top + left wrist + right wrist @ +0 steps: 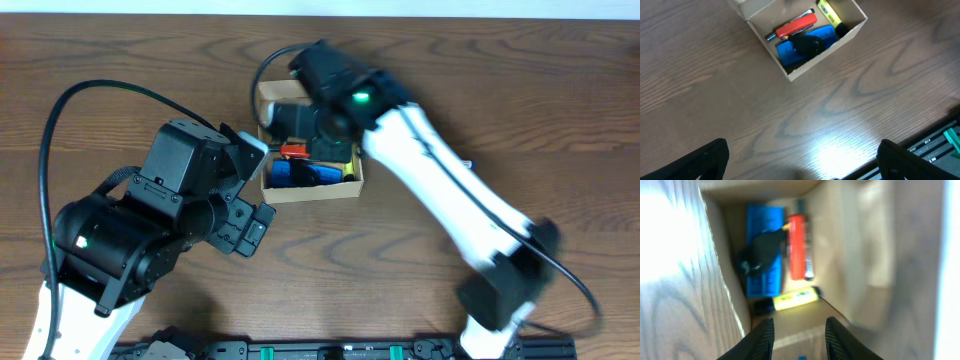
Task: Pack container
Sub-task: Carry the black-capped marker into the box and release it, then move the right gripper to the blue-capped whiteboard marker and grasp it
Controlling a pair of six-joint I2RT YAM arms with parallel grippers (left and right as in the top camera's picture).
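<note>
The container [315, 190] is a small tan cardboard box, open at the table's middle, with its flap lid [278, 92] standing at the far side. Inside lie a red marker [797, 26], a blue item [787, 52] with a black piece [809, 45] on it, and a yellow highlighter [829, 13]. My right gripper [800, 337] hovers over the box's end, holding a blue marker between its fingers. The right wrist view shows the red marker [797, 245], the blue item [765, 220] and the highlighter [795, 298]. My left gripper [802, 160] is wide open over bare table, nearer me than the box.
A black rail [350, 350] runs along the table's front edge and also shows in the left wrist view as a rail [940, 140]. The right arm [450, 190] crosses the table's right half above the box. The left arm's body [130, 230] fills the front left.
</note>
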